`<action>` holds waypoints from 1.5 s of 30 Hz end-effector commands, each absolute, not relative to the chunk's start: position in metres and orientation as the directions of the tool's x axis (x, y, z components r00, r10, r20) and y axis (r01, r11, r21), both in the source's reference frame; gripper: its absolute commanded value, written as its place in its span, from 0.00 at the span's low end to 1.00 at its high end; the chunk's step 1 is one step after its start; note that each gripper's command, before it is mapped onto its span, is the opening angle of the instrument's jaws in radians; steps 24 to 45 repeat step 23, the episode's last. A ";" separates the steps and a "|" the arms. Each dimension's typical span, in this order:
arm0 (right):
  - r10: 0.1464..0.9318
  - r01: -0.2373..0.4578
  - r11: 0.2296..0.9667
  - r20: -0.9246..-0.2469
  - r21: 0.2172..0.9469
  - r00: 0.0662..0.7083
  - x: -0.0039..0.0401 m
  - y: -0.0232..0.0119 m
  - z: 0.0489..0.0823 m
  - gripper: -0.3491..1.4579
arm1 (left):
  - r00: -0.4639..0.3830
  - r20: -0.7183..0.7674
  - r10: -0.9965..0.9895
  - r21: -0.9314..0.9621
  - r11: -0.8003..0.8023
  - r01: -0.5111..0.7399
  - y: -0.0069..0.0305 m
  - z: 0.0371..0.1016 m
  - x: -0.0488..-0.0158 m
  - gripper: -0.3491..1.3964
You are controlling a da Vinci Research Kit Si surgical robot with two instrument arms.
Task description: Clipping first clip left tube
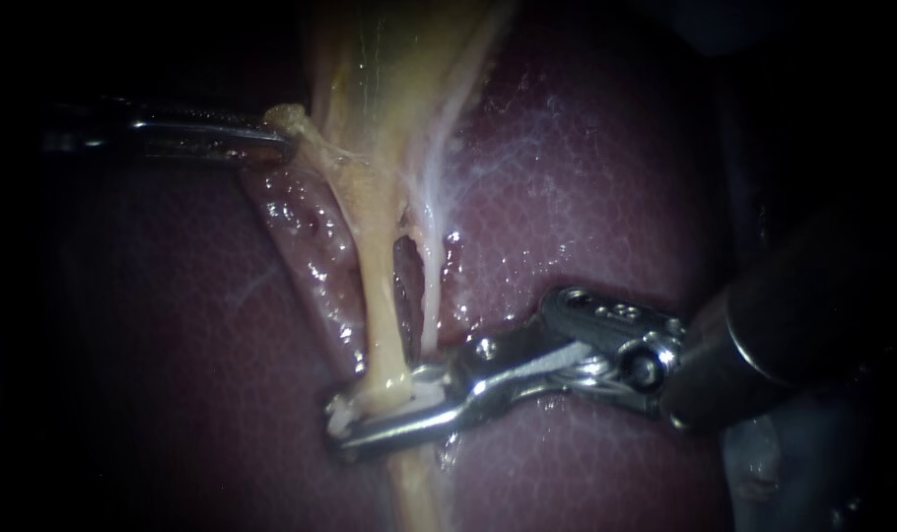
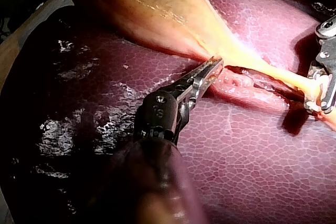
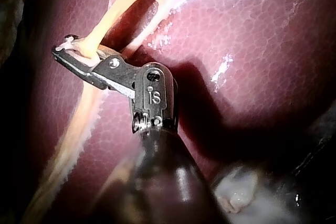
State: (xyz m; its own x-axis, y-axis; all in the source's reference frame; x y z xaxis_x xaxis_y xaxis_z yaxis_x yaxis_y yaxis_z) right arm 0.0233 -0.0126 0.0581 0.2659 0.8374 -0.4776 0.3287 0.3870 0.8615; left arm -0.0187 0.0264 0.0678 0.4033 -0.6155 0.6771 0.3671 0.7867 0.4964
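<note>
Jaws of the left instrument [image 1: 287, 141] are pinching the lower edge of the gallbladder [image 1: 370, 89], which is lying on the liver [image 1: 586, 197]. Further right, the left tube [image 1: 379, 296] is passing between the jaws of the right instrument [image 1: 370, 404], which are clamping it from both sides with a white clip [image 1: 341, 419] inside them. The thinner right tube [image 1: 431, 286] is lying just beside.

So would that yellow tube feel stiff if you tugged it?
Probably soft and floppy: the left tube bulges where the right instrument clamps it. Likely slippery, given its wet glisten. Thin, so perhaps easily torn.
</note>
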 end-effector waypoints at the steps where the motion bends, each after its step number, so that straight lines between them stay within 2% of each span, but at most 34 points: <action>1: 0.840 0.328 0.382 -0.472 0.864 0.268 0.0233 -0.0126 0.0581 0.10 | 0.403 0.677 -0.616 0.496 0.787 0.367 0.0264 0.0678 -0.0187 0.00; 6: 0.840 0.327 0.382 -0.473 0.864 0.268 0.0233 -0.0126 0.0581 0.00 | 0.403 0.677 -0.616 0.496 0.787 0.367 0.0264 0.0678 -0.0187 0.00; 45: 0.841 0.312 0.390 -0.473 0.866 0.262 0.0231 -0.0124 0.0588 0.00 | 0.403 0.677 -0.616 0.496 0.787 0.367 0.0264 0.0678 -0.0187 0.00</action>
